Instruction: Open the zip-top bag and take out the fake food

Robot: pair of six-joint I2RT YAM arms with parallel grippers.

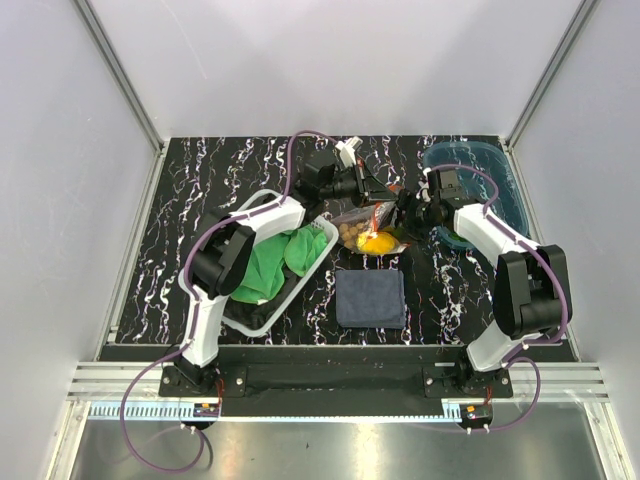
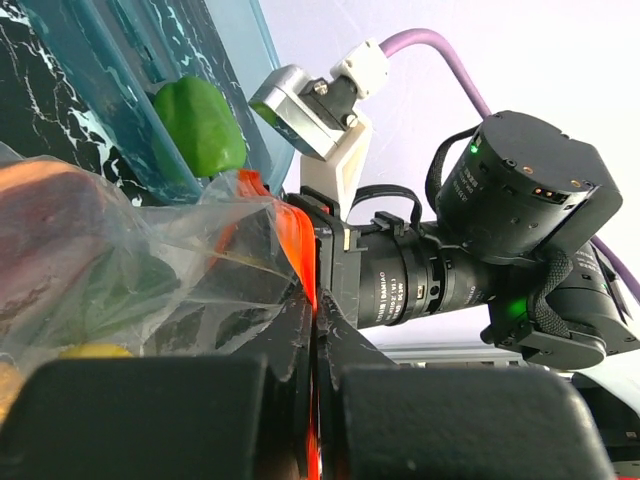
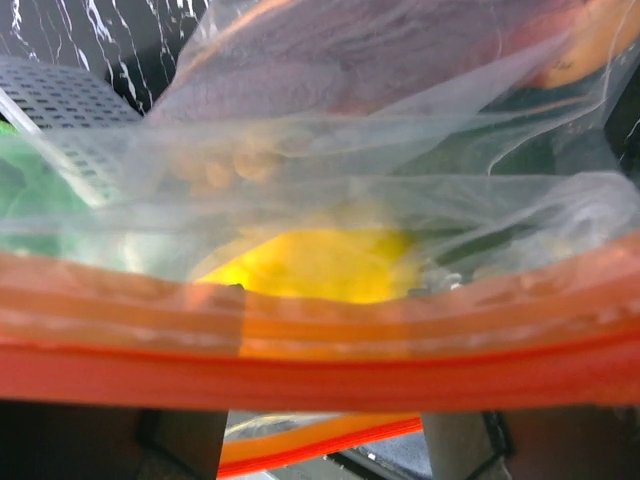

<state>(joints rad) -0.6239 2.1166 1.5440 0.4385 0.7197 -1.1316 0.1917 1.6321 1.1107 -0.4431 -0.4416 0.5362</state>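
The zip-top bag (image 1: 362, 222) lies at the middle back of the table, its orange-red zip strip (image 1: 378, 210) raised between my two grippers. Inside it show a yellow lemon-like piece (image 1: 376, 242) and brown balls (image 1: 349, 235). My left gripper (image 1: 377, 197) is shut on the zip strip (image 2: 300, 250), the jaws pressed together (image 2: 316, 305). My right gripper (image 1: 403, 210) faces it from the right. In the right wrist view the zip strip (image 3: 320, 350) lies across my fingertips, the fingers stand apart (image 3: 320, 412), and the lemon (image 3: 320, 262) shows through the plastic.
A translucent blue tray (image 1: 485, 165) stands at the back right with a green pepper-like piece (image 2: 200, 125) in it. A white basket (image 1: 262, 318) with a green cloth (image 1: 270, 262) is on the left. A dark blue cloth (image 1: 370, 298) lies in front of the bag.
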